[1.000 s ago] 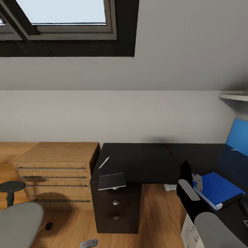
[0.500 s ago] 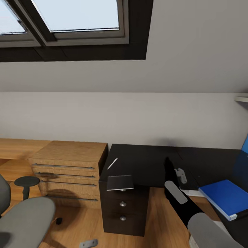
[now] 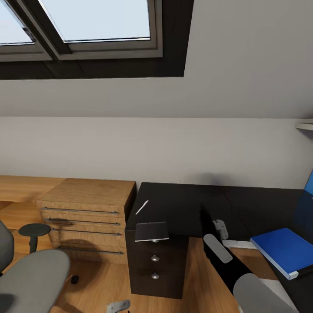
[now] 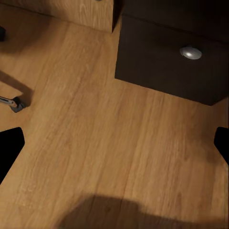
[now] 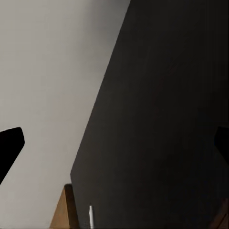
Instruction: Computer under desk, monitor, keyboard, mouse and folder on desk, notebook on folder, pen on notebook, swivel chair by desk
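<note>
White pen (image 3: 142, 207) on black desk (image 3: 182, 204), well left of spread-open right pincer (image 3: 208, 217).

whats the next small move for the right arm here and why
Probably reach the right end effector forward and left toward the notebook at the desk corner, with the pen just behind it. Its fingers look spread and hold nothing, and the folder already lies on the desk, waiting for both.
</note>
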Motion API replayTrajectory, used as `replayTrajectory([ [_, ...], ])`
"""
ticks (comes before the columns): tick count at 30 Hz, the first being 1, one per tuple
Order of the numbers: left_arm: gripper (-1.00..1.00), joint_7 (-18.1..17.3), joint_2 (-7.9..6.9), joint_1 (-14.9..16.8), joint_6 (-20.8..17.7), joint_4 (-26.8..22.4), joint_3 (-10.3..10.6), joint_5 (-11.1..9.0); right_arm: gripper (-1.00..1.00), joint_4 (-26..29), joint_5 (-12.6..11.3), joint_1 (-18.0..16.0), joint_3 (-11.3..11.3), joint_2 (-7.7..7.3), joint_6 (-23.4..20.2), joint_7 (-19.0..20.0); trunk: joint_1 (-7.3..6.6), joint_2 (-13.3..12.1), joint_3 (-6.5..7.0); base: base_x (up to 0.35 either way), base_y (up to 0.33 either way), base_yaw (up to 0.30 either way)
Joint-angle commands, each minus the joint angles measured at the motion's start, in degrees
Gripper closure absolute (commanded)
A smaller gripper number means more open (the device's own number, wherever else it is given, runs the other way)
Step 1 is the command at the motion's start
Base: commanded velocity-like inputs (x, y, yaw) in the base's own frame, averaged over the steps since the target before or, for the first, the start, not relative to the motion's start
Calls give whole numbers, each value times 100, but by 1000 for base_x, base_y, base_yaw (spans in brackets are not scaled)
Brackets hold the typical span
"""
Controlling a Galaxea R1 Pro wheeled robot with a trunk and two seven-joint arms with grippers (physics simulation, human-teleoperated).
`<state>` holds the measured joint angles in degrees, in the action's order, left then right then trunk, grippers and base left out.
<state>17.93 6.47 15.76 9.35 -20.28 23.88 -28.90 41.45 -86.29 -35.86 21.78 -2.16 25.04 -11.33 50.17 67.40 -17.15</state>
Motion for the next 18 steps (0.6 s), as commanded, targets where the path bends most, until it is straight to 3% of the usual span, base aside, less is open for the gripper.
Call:
replayTrajectory([
  [1,-100,32,31,6,60,-32,44,-54,-100,-26,-70,17,49,-10,11,-61,0,5,-7,0,0,0],
  [7,-100,18,169,6,250,-164,25,-78,-100,-220,-279,84,63,-21,-178,-255,0,5,-7,-20,11,0],
  [18,-100,17,164,6,603,-172,19,-73,-100,-518,-285,88,55,-21,-527,-608,0,5,-7,-244,154,0],
])
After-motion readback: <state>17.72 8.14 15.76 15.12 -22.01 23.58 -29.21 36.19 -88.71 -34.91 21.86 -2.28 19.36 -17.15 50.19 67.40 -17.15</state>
